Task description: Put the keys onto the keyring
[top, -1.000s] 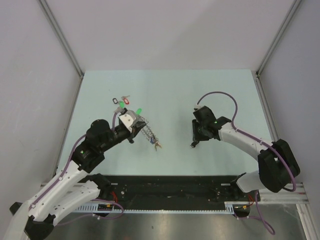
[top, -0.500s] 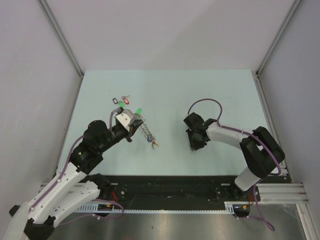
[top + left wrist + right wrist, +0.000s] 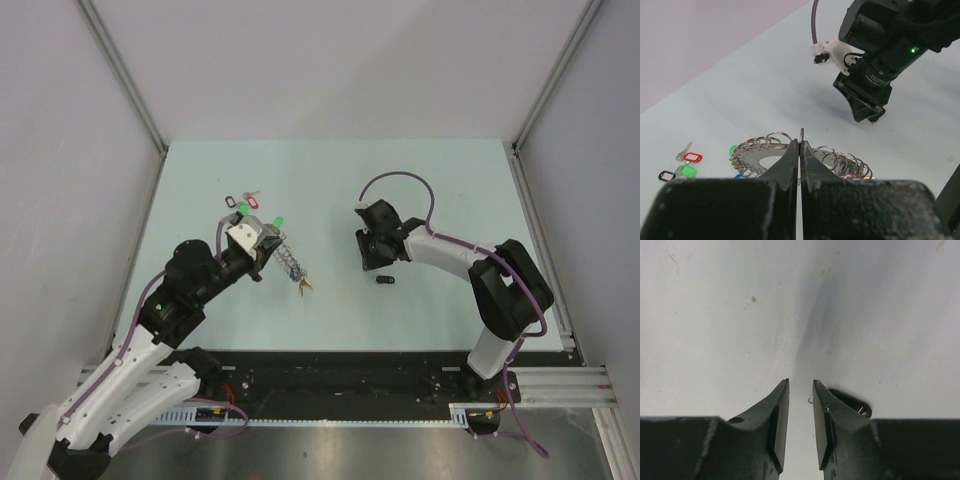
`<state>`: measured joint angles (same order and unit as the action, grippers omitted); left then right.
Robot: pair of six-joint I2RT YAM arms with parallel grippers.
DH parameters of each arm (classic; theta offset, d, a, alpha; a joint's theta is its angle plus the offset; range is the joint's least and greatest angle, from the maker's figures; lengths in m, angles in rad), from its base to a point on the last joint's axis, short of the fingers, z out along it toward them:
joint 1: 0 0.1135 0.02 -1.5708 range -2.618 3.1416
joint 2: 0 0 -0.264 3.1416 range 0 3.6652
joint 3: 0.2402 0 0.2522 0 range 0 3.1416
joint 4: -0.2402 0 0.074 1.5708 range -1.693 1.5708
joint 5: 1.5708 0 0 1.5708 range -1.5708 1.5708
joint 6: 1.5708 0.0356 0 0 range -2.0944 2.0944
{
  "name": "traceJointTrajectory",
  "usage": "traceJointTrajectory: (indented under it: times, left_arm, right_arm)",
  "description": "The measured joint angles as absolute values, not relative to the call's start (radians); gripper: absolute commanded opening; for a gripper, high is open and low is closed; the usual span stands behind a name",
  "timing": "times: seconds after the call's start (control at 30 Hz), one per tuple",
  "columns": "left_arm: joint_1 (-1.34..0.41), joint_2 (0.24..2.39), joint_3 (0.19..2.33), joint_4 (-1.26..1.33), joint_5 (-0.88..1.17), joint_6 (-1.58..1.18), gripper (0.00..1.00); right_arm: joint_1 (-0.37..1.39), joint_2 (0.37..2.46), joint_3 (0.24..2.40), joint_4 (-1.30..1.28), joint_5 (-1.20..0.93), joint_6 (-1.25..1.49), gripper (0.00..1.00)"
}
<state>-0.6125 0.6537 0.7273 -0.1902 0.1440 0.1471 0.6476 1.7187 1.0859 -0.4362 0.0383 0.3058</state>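
Right gripper [image 3: 800, 385] shifted left, jaws apart, black key [image 3: 386, 280] half-hidden, left gripper [image 3: 799, 144] clamping keyring [image 3: 760, 145].

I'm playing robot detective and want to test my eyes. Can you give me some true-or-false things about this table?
1. The left gripper is pinched shut on the keyring. True.
2. The right gripper is holding a key. False: its jaws stand apart with nothing between them, and a black-tagged key lies on the table just beside it.
3. A red-tagged key lies loose on the table, not on the keyring. True.
4. The two grippers are touching each other. False: there is bare table between them.
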Motion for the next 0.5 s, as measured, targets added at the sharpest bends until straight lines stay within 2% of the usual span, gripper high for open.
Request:
traceJointTrajectory:
  times: [0.23, 0.5]
  left_arm:
    - [-0.608, 0.654, 0.727, -0.190, 0.141, 0.147, 0.00]
    - [-0.598, 0.648, 0.727, -0.190, 0.141, 0.147, 0.00]
  right_arm:
    - [0.572, 1.711, 1.107, -0.476, -0.117, 0.039, 0.34]
    - [0.570, 1.711, 1.169, -0.633, -0.202, -0.318, 0.36]
